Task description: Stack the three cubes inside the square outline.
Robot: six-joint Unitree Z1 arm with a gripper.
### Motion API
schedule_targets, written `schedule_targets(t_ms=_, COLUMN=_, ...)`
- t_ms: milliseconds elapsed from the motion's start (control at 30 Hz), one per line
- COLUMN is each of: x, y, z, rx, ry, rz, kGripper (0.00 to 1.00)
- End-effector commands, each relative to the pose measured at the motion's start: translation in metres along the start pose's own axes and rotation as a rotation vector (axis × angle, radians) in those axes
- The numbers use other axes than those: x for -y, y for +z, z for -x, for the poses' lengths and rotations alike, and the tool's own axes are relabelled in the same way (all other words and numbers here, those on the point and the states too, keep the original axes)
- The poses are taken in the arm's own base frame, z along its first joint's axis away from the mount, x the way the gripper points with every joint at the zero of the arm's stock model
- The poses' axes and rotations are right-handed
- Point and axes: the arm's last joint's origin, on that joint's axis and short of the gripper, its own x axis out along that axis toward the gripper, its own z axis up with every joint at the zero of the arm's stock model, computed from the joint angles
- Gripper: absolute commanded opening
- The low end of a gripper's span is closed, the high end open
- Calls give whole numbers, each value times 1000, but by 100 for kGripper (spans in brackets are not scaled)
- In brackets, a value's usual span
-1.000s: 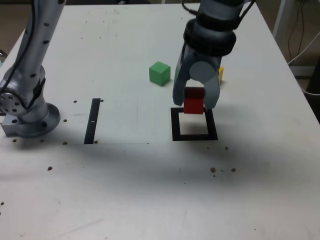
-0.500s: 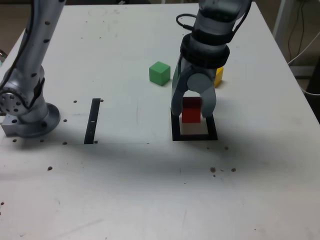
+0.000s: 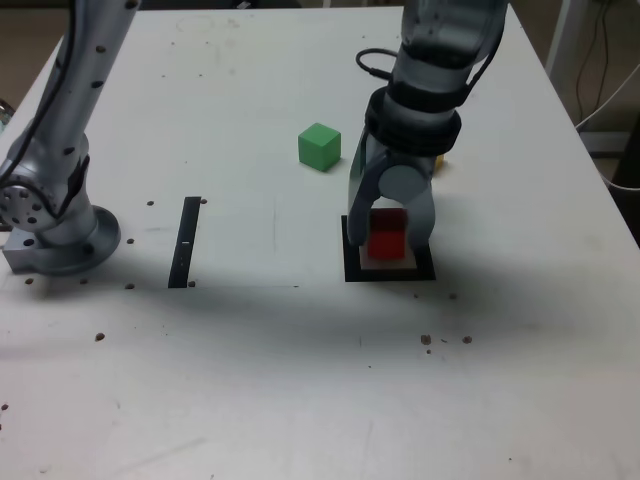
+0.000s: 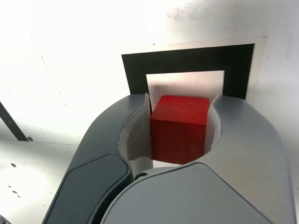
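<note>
Gripper [image 3: 390,238] lowered over the square outline [image 3: 389,272], pointing down at the desk [image 3: 300,350]. Fingers [image 3: 357,222] drawn in narrow and clamped on the red cube [image 3: 387,235] — one pad against each side face, as confirmed in the wrist view, where the red cube [image 4: 180,128] fills the gap between both fingers [image 4: 117,140]. Red cube positioned over the white centre of the square outline [image 4: 187,63], within the black frame; contact between cube underside and desk not determinable from either view. Green cube [image 3: 319,146] resting free on the desk, well apart from the outline, toward the exterior view's left and farther back. Yellow cube [image 3: 437,157] mostly hidden behind the gripper body — only a small edge visible at the exterior view's right of the wrist. Narrow black strip [image 3: 185,241] lying flat on the desk between the arm base [image 3: 55,235] and the square outline. Small dark specks scattered across the desk surface.
</note>
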Motion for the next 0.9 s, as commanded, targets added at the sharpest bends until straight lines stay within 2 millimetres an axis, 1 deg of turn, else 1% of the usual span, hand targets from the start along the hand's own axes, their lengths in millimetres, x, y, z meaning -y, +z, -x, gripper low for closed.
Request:
schedule_targets(t_ms=0, x=-2, y=1, z=-3, rx=-6, ry=-4, rz=8, kGripper=47)
schedule_targets(t_ms=167, x=-4, y=0, z=-7, rx=-7, ry=-6, rz=13, kGripper=86)
schedule_targets(t_ms=200, x=-4, y=0, z=-7, rx=-7, ry=-6, rz=13, kGripper=90)
schedule_targets(t_ms=233, x=-4, y=0, z=-8, rx=-6, ry=-7, rz=13, kGripper=93)
schedule_targets(t_ms=500, x=-5, y=-5, z=-4, rx=2, ry=-6, rz=14, kGripper=99)
schedule_targets(t_ms=700, x=-7, y=-19, z=12, rx=22, ry=22, rz=23, kGripper=99)
schedule_targets(t_ms=867, x=-17, y=-33, z=28, rx=23, ry=51, rz=42, kGripper=99)
